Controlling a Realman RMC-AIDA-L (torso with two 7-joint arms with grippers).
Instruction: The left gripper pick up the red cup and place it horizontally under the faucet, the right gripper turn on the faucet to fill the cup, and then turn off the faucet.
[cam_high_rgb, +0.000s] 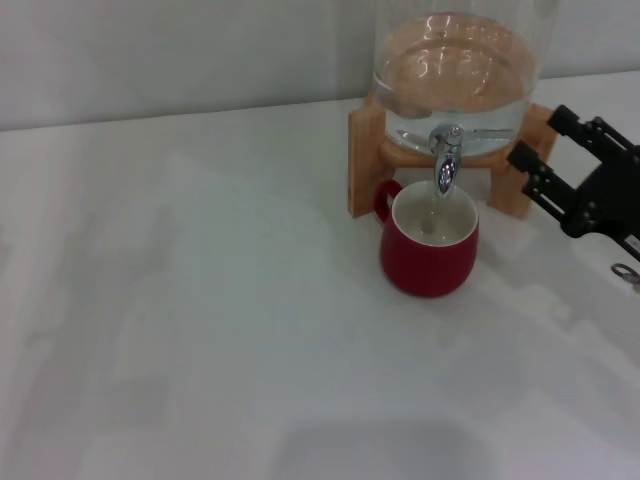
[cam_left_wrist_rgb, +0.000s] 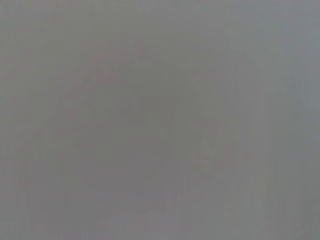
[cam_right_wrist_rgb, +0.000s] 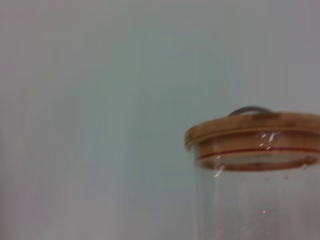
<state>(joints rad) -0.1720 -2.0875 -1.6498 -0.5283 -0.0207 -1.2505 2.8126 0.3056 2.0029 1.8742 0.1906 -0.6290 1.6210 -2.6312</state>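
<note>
The red cup (cam_high_rgb: 430, 250) stands upright on the white table, its white inside facing up directly below the faucet (cam_high_rgb: 446, 165). That chrome tap juts from a clear glass dispenser (cam_high_rgb: 455, 70) on a wooden stand (cam_high_rgb: 367, 160). My right gripper (cam_high_rgb: 540, 150), all black, hovers at the right of the stand with its two long fingers spread apart and nothing between them. It is a short way right of the faucet, not touching it. The left gripper is out of view; the left wrist view is plain grey.
The dispenser's wooden lid (cam_right_wrist_rgb: 252, 131) with its metal handle shows in the right wrist view, above the glass wall. The white table (cam_high_rgb: 200, 330) stretches left and in front of the cup, with a pale wall behind.
</note>
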